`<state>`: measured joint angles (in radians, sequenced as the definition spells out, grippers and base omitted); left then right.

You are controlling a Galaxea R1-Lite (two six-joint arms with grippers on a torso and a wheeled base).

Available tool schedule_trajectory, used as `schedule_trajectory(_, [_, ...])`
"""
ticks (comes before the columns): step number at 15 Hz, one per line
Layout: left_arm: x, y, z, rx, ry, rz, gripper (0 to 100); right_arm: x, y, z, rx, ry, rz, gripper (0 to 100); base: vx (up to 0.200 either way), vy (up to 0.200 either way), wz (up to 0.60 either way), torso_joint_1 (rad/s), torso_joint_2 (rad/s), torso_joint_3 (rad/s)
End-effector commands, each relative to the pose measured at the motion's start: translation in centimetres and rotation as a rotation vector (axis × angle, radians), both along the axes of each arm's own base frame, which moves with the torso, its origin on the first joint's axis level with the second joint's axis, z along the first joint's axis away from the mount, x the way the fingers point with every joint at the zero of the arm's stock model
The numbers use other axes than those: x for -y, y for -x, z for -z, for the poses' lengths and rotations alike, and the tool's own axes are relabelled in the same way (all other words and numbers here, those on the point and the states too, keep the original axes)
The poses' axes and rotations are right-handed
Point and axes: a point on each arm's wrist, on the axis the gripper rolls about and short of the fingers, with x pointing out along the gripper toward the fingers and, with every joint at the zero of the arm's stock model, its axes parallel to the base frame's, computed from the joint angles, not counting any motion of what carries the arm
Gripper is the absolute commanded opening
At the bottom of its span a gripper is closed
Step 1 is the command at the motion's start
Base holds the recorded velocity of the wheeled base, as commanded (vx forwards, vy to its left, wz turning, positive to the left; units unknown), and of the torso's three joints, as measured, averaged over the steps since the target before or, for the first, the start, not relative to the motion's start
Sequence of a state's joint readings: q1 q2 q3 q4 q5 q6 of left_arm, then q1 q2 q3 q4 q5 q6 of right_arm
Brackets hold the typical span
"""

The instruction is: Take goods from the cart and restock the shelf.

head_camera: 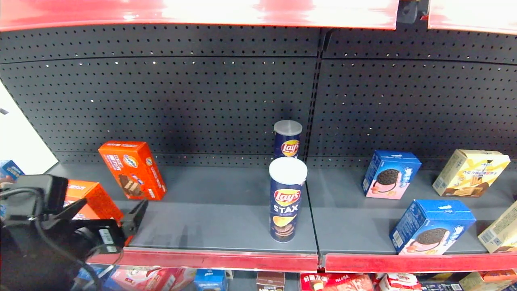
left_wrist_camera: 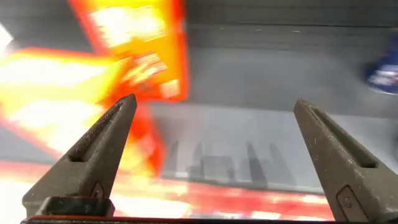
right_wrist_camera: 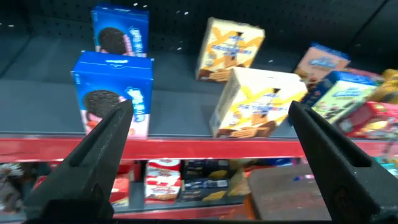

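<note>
My left gripper [head_camera: 113, 206] hangs at the shelf's front left, open and empty, just in front of the nearer orange box [head_camera: 91, 200]. In its wrist view the left gripper [left_wrist_camera: 214, 106] frames bare shelf, with the nearer orange box [left_wrist_camera: 56, 99] beside one finger and the rear orange box [left_wrist_camera: 134, 43] behind. A second orange box [head_camera: 133, 169] stands farther back. My right gripper [right_wrist_camera: 211, 107] is open and empty, off the shelf's front edge, facing a blue cookie box [right_wrist_camera: 115, 87] and a yellow wafer box [right_wrist_camera: 258, 102].
Two blue chip cans [head_camera: 286, 200] [head_camera: 287, 139] stand mid-shelf, one behind the other. Blue cookie boxes [head_camera: 432, 226] [head_camera: 389, 173] and yellow wafer boxes [head_camera: 470, 171] fill the right. The red shelf lip [head_camera: 210, 258] runs along the front; more goods sit on the shelf below.
</note>
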<state>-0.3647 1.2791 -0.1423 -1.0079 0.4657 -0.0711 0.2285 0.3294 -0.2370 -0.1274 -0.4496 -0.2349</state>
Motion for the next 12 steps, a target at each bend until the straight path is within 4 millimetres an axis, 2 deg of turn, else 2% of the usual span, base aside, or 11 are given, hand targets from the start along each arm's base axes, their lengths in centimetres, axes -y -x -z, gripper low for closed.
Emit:
schedule_trajectory(1, [-3.0, 5.5, 0.4, 0.098, 0.027, -0.110, 100, -0.2, -0.6, -0.1, -0.030, -0.010, -0.014, 100, 0.000, 0.000, 0.00, 0.000, 0.00, 0.000])
schedule_trajectory(4, [-4.5, 8.3, 0.7, 0.115, 0.024, -0.211, 100, -0.2, -0.7, 0.2, -0.040, -0.010, -0.025, 100, 0.000, 0.000, 0.00, 0.000, 0.00, 0.000])
schedule_trajectory(5, [-4.9, 9.9, 1.0, 0.133, 0.030, -0.237, 100, -0.2, -0.7, 0.4, -0.040, -0.023, -0.025, 100, 0.000, 0.000, 0.00, 0.000, 0.00, 0.000])
schedule_trajectory(6, [-5.0, 10.5, 1.2, 0.135, 0.030, -0.247, 100, -0.2, -0.7, 0.4, -0.044, -0.034, -0.025, 100, 0.000, 0.000, 0.00, 0.000, 0.00, 0.000])
schedule_trajectory(7, [-5.4, 12.8, 2.5, 0.126, 0.022, -0.249, 100, -0.3, -0.7, 0.4, -0.040, -0.055, -0.057, 100, 0.000, 0.000, 0.00, 0.000, 0.00, 0.000])
schedule_trajectory(10, [-5.8, 16.3, 5.1, 0.134, -0.023, -0.281, 100, -0.2, -0.5, 1.4, -0.030, -0.089, -0.065, 100, 0.000, 0.000, 0.00, 0.000, 0.00, 0.000])
schedule_trajectory(11, [-5.9, 16.7, 5.9, 0.099, -0.027, -0.313, 100, -0.2, -0.3, 1.7, -0.009, -0.121, -0.067, 100, 0.000, 0.000, 0.00, 0.000, 0.00, 0.000])
schedule_trajectory(12, [-5.9, 16.7, 5.8, 0.108, -0.022, -0.327, 100, -0.2, -0.1, 1.9, 0.003, -0.142, -0.061, 100, 0.000, 0.000, 0.00, 0.000, 0.00, 0.000])
